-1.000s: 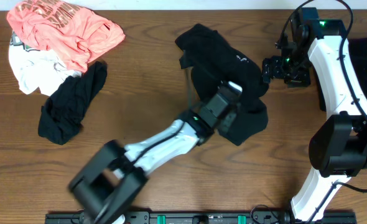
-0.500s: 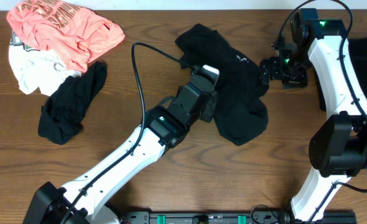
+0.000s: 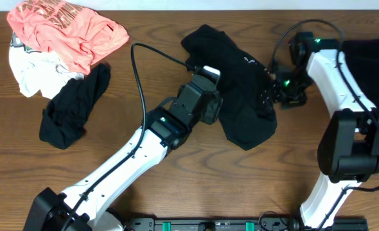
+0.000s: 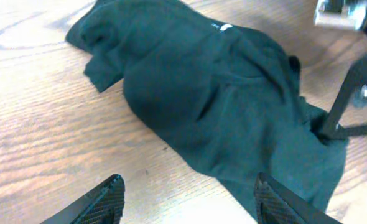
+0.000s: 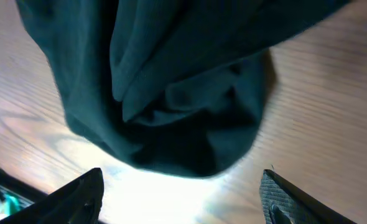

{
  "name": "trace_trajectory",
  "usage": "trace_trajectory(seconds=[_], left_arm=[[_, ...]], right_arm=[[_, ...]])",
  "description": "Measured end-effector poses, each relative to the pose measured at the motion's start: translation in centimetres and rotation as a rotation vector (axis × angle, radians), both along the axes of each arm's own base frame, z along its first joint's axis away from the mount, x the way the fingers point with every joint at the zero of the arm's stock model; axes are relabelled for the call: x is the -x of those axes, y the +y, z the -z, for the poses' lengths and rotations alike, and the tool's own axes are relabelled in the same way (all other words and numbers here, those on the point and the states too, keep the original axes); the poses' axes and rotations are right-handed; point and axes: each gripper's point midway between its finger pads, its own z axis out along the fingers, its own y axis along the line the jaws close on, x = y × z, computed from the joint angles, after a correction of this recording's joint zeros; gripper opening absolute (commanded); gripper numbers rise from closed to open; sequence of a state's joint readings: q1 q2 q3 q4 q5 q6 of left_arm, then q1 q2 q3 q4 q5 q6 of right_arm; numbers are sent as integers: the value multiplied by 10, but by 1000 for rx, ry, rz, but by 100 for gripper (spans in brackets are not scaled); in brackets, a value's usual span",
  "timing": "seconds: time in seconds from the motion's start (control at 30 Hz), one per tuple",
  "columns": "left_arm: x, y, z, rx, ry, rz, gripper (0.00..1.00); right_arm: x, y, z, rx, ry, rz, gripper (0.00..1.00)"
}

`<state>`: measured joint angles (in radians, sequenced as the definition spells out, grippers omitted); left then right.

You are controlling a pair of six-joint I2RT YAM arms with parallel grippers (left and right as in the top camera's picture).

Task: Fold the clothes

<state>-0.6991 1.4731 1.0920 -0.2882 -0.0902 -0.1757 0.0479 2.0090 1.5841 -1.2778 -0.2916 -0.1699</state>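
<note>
Since a second ago the right gripper point(image 5: 182, 186) has slid left to the edge of the crumpled black cotton garment point(image 3: 237, 90) lying mid-table on the brown wooden table point(image 3: 305, 147), and only the wrist views show it and the left gripper point(image 4: 188, 186) spread wide, holding nothing.

The left arm point(image 3: 133, 153) reaches from the near left corner diagonally toward the centre of the scene, its white links nearly straight. At its tip the left gripper point(image 4: 188, 186) tilts downward and away, its two black fingers point(image 4: 99, 202) spread wide. The right arm point(image 3: 334, 74) runs up the right side, bends at the far end and turns left. The right gripper point(image 5: 182, 190) also gapes, jaws well apart.
</note>
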Motion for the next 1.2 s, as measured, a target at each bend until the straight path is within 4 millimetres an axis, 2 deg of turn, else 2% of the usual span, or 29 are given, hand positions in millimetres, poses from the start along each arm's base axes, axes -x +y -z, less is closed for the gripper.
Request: trace_trajectory(seconds=[0.23,0.37,0.5,0.57,0.63,0.8,0.9,0.97,1.07,1.2], left_arm=[[-3,26,-4,-15,19,-53,68],[-4,38,1,-32,42,-79,68],[-6,44,2,-37,48,-94,68],[-6,44,2,-37,49,-95,68],[-6,45,2,-37,49,-95,68],[-10,55,-2,-32,44,-121,68],[-16,78,-21,-5,7,-180,68],[-18,99,-43,25,-38,-229,68],[-15,131,-75,66,-108,-301,68],[-3,163,-100,88,-161,-372,68]], right_arm=[[-1,23,19,-15,-54,-103,73],[2,31,25,-18,-60,-137,64],[5,41,29,-22,-69,-178,39],[5,46,29,-26,-75,-193,18],[6,51,29,-30,-77,-200,1],[8,58,28,-40,-67,-184,1],[10,64,24,-69,-53,-171,1],[8,70,19,-86,-57,-170,1],[0,86,1,-107,-105,-184,1],[-10,118,-45,-142,-235,-228,1]])
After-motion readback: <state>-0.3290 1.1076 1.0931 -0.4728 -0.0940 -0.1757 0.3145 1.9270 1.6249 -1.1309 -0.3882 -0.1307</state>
